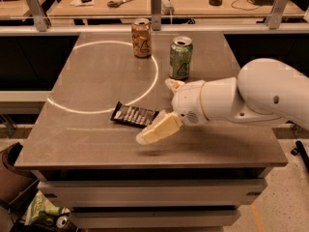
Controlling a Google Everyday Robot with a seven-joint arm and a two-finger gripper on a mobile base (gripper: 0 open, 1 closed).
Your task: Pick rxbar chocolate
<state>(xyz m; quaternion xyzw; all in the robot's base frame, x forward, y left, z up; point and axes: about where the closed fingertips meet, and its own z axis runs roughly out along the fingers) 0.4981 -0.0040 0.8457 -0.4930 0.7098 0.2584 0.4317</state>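
Note:
The rxbar chocolate (133, 115) lies flat on the grey table (96, 81), near the front middle, its black wrapper with white lettering facing up. My gripper (155, 111) is open and empty, hovering just right of the bar's right end. One cream finger (157, 129) reaches over the table in front of the bar, and the other finger (174, 85) sits behind it near the green can. The white arm (260, 93) comes in from the right.
An orange-brown can (141, 37) and a green can (180, 58) stand upright at the back of the table. A white circle line (63, 108) is marked on the tabletop. A desk with scissors (120, 3) lies behind a rail.

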